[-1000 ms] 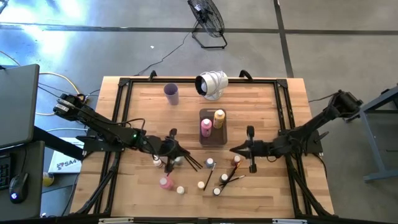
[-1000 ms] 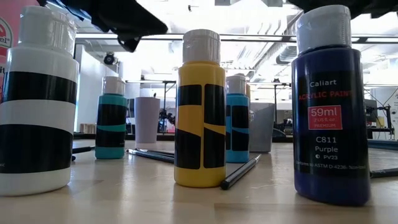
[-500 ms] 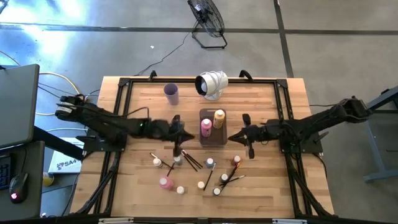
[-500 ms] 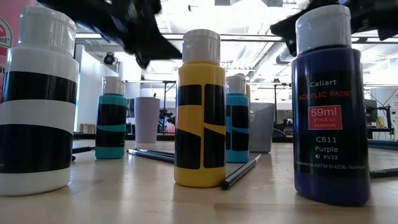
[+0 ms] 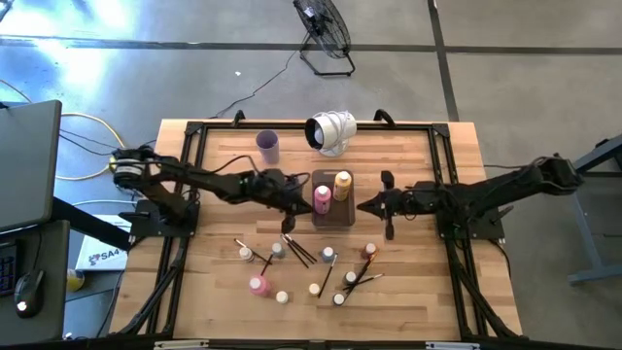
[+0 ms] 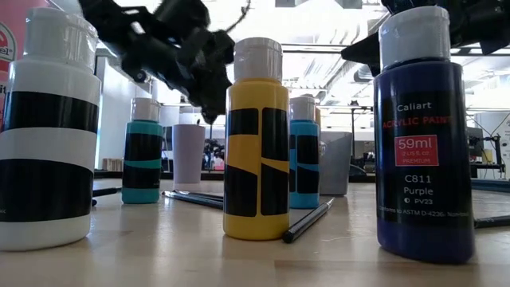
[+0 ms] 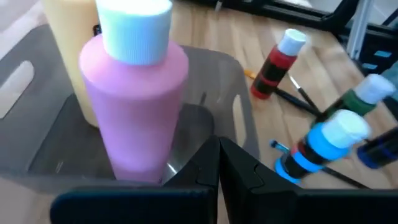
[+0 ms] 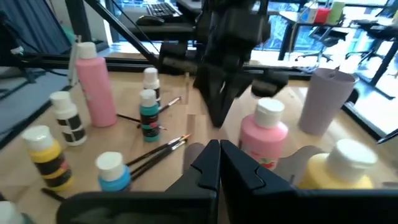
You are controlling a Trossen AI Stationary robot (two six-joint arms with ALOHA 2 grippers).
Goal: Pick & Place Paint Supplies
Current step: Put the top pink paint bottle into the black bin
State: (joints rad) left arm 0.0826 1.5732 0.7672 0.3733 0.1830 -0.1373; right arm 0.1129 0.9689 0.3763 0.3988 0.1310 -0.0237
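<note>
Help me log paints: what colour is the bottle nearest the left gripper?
Pink bottle, white cap; left wrist view.

A yellow white-capped paint bottle [image 6: 256, 139] stood upright on the wooden tabletop [image 6: 159, 247]. A thin dark paintbrush [image 6: 307, 221] lay beside its base.

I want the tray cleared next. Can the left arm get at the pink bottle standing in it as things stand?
Probably yes. The left end effector hangs just beside the pink bottle in the tray, its fingers closed, and nothing lies between. The yellow bottle stands on the far side; the fingers must open first.
</note>
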